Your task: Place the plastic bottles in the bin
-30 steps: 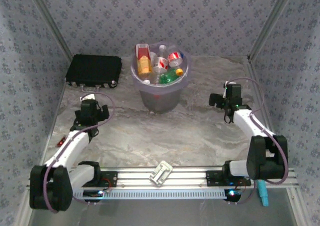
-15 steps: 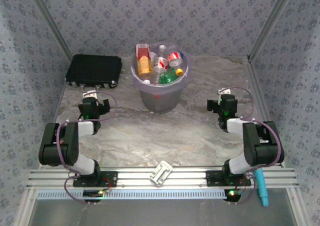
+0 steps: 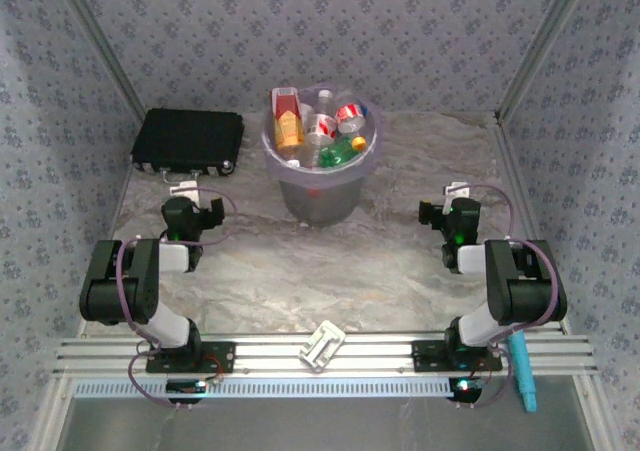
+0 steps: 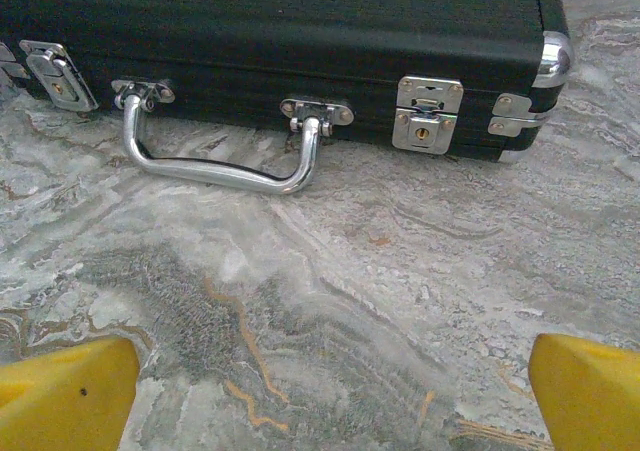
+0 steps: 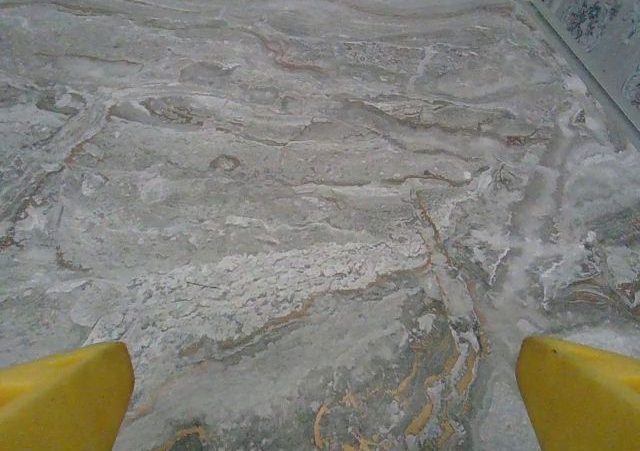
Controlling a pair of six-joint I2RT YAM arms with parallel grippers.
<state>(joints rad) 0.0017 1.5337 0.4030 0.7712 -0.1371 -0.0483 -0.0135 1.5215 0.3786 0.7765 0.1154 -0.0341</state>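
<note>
The plastic bottles [image 3: 322,131] lie heaped together in the bin [image 3: 318,199], which stands at the far middle of the table [image 3: 380,271]. Orange, green and clear ones with red and white labels fill it up to about the rim, and one orange bottle stands upright at its left side. No bottle shows on the marbled table around the bin, nor in front of either wrist camera, so the collecting looks finished, as far as can be judged. The left tool [image 4: 325,391] is spread wide and holds nothing. Its yellow fingertips frame bare table, and the black case [image 4: 280,31] with its chrome handle [image 4: 215,161] lies just beyond, at the far left. The right tool [image 5: 320,396] is likewise spread and empty over bare table toward the right side. Both arms sit folded close to their bases, well apart from the bin, which reads as a resting posture, not a reach.
</note>
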